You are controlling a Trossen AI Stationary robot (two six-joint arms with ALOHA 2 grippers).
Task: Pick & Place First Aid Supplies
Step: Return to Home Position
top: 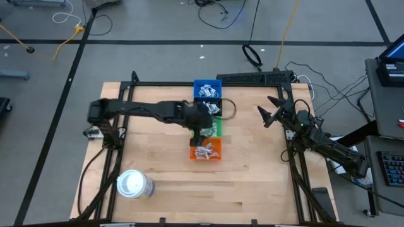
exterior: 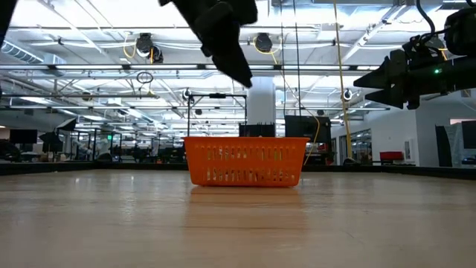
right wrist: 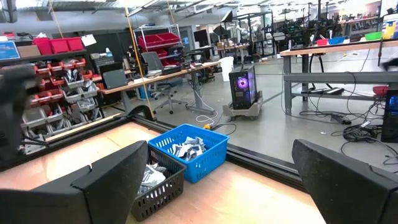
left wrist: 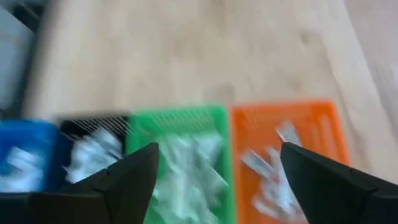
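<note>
We show the left gripper (left wrist: 217,165) hanging above the orange bin (exterior: 245,160) and the adjoining green bin (left wrist: 177,115), its fingers spread and empty. First aid supplies (top: 203,152) lie inside the orange bin, the green bin, and the black bin (right wrist: 163,186) and blue bin (right wrist: 211,155) beyond. The right gripper (top: 270,113), likewise spread, waits well right of the orange bin.

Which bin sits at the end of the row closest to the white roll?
The orange bin, at the row's end nearest the white roll; the green bin is next along, the blue bin at the far end.
</note>
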